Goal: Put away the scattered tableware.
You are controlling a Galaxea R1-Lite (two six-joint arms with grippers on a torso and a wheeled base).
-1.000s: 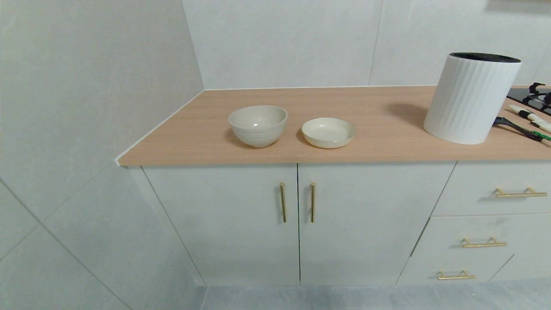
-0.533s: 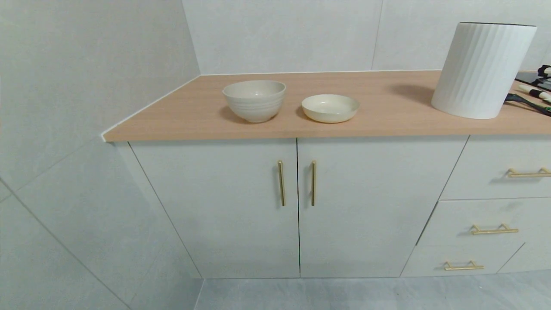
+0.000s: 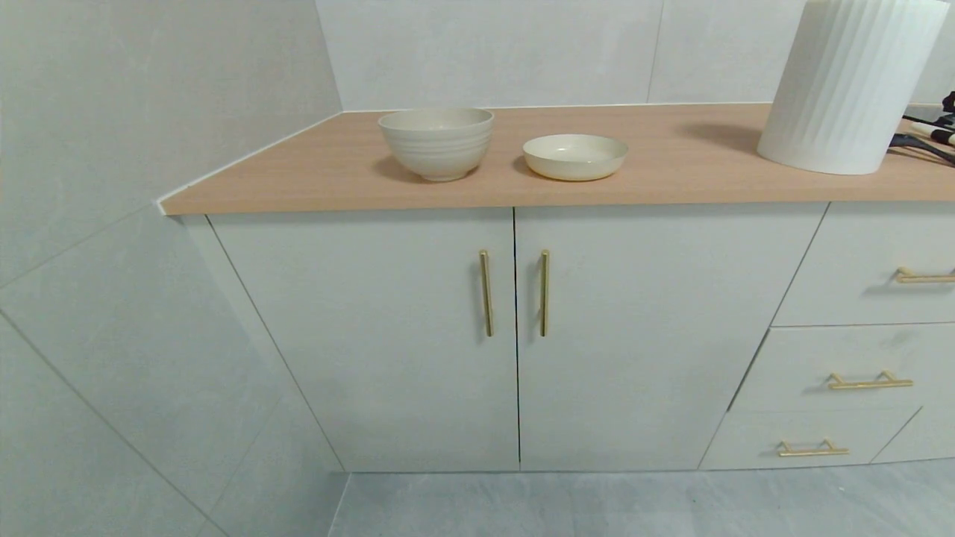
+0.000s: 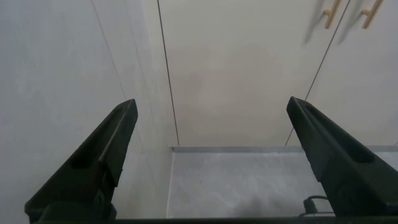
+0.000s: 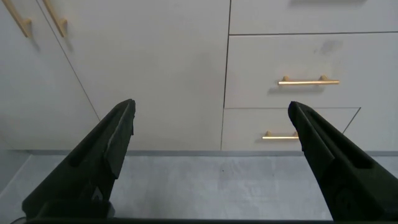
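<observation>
Two pieces of tableware stand on the wooden countertop: a deep ribbed bowl and, just beside it on the right, a shallow dish, not touching. My left gripper and right gripper hang low before the cabinet doors and drawers, fingers spread wide, holding nothing. A white ribbed canister stands farther right.

Bowl left of dish on counter, above cabinet doors; canister far right.
</observation>
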